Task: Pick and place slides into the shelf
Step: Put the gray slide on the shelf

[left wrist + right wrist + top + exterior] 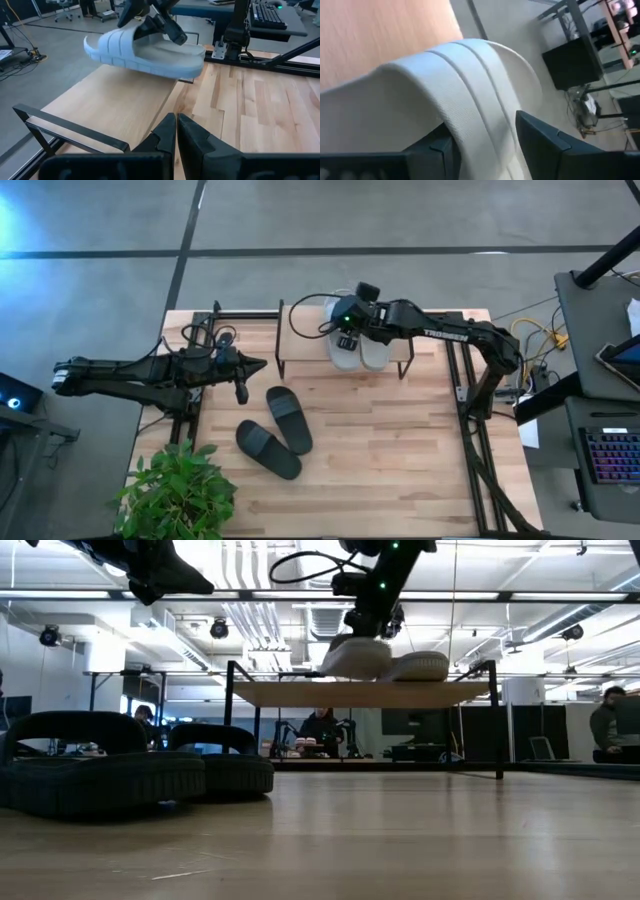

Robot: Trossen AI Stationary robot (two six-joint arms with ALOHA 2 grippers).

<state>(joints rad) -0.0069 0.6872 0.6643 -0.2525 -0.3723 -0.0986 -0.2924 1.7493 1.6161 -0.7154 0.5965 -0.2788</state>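
Note:
Two light grey slides (pixel 345 348) (pixel 376 352) lie side by side on the plank top of the shelf (pixel 300 340) at the table's far side. My right gripper (pixel 347 330) is over the left one, open, with that slide's strap (pixel 470 90) between its fingers. Two black slides (pixel 289 418) (pixel 268 449) rest sole-down on the table nearer the middle. My left gripper (pixel 262 365) hovers shut and empty to the left of the shelf, above the table. My right gripper (pixel 490 145) straddles the light slide's strap (pixel 485 115), slanting down from the table's right. One finger (pixel 432 150) reaches under the strap, the other (pixel 545 145) stands outside it. Whether either finger touches the strap, I cannot tell. The slide (pixel 355 658) lies on the shelf's top.
A potted plant (pixel 175 490) stands at the table's near left corner. Black frame rails (pixel 462 380) run along the table's right side. There is bare shelf top (pixel 110 105) left of the light slides. People sit beyond the table (pixel 322 730).

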